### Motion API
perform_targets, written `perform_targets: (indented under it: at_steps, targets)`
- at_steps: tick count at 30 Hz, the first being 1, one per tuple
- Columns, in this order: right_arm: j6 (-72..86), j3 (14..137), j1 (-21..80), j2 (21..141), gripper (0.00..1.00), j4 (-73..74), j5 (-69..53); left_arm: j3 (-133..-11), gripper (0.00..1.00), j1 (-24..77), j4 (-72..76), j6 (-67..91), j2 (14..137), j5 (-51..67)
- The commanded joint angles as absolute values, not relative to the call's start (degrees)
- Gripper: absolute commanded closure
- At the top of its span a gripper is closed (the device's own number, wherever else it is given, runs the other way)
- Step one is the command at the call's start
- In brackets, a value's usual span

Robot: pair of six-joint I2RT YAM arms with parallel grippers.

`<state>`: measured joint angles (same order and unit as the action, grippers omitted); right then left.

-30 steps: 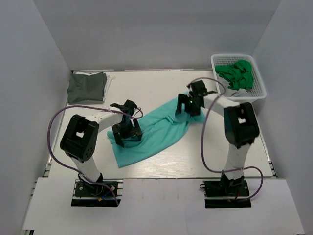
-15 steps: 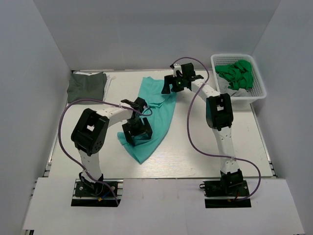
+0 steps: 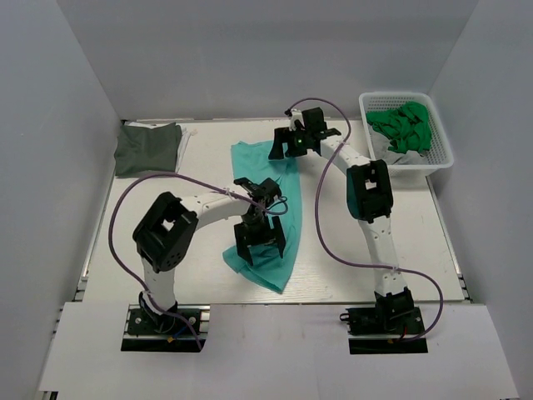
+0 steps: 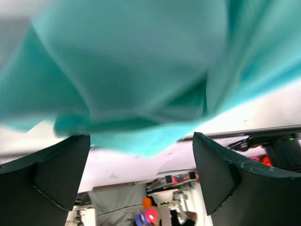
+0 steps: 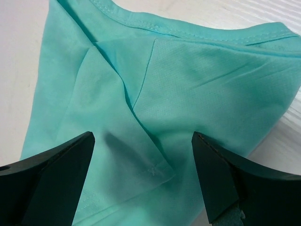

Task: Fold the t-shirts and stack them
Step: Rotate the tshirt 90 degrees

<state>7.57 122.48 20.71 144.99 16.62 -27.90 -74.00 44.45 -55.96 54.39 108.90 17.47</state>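
A teal t-shirt lies crumpled in a long strip down the middle of the table. My left gripper hovers over its near end. In the left wrist view it is open and the blurred teal cloth lies beyond the fingertips. My right gripper is over the far end of the shirt. In the right wrist view it is open, wide apart, above the shirt's collar and sleeve. A folded grey shirt lies at the back left.
A white basket at the back right holds crumpled green shirts. Grey walls close in the table on the left, back and right. Purple cables loop from both arms over the table.
The teal shirt has swung from a slant at centre-right to a strip running near to far. My right gripper moved to the back and left; my left gripper moved right and nearer.
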Motion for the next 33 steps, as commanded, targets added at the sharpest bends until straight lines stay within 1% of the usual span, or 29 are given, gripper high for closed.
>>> perform_targets:
  at_steps: [1,5,7,8,9,10,12,13,14,17,20,24,30,32,33]
  targets:
    - [7.30,122.96,20.56,139.59,0.10,20.82,-21.63,-78.74,0.00,45.61,-66.43,52.83,102.32,11.54]
    - [4.48,117.69,22.93,130.79,0.10,23.72,-15.04,-82.44,0.00,45.62,-74.69,50.27,96.87,5.55]
    - [4.74,115.67,25.91,125.63,0.10,25.39,-11.02,-81.92,0.00,46.14,-76.11,49.75,91.16,2.64]
    - [5.36,111.23,26.71,124.46,0.10,26.27,-9.51,-81.04,0.00,46.14,-76.11,51.05,88.88,1.68]
    - [6.14,109.44,28.81,123.24,0.10,26.54,-7.67,-79.99,0.00,45.53,-75.24,51.85,86.42,-0.33]
    - [7.72,106.03,30.48,119.83,0.10,27.33,-5.30,-76.94,0.00,44.40,-74.45,52.55,81.18,-1.13]
    - [13.07,98.82,33.04,116.65,0.10,27.42,-0.55,-74.02,0.00,44.38,-73.83,56.06,76.49,-5.87]
    - [14.66,97.40,33.74,116.02,0.10,27.68,-0.18,-71.48,0.00,44.38,-72.44,56.86,74.46,-7.11]
    - [19.29,95.03,35.84,114.28,0.10,27.86,3.74,-70.06,0.00,44.38,-71.81,57.47,70.79,-8.34]
    - [25.80,92.73,39.00,114.34,0.10,31.46,7.71,-66.10,0.00,44.38,-69.70,59.50,66.11,-9.76]
    - [29.34,92.29,41.91,116.18,0.10,33.04,13.16,-63.46,0.00,44.38,-67.86,60.56,64.95,-9.76]
    - [32.68,97.63,43.33,121.63,0.10,38.21,16.68,-60.92,0.00,44.38,-66.71,60.56,64.25,-9.14]
    - [34.27,100.01,43.16,127.25,0.10,35.25,15.21,-59.24,0.00,44.38,-65.92,60.56,66.09,-7.91]
    - [34.19,100.72,42.63,128.40,0.10,35.42,15.38,-59.24,0.00,44.38,-65.22,60.56,66.80,-7.91]
    - [33.41,101.94,42.54,130.84,0.10,36.55,16.42,-58.72,0.00,44.38,-64.69,60.56,67.41,-7.91]
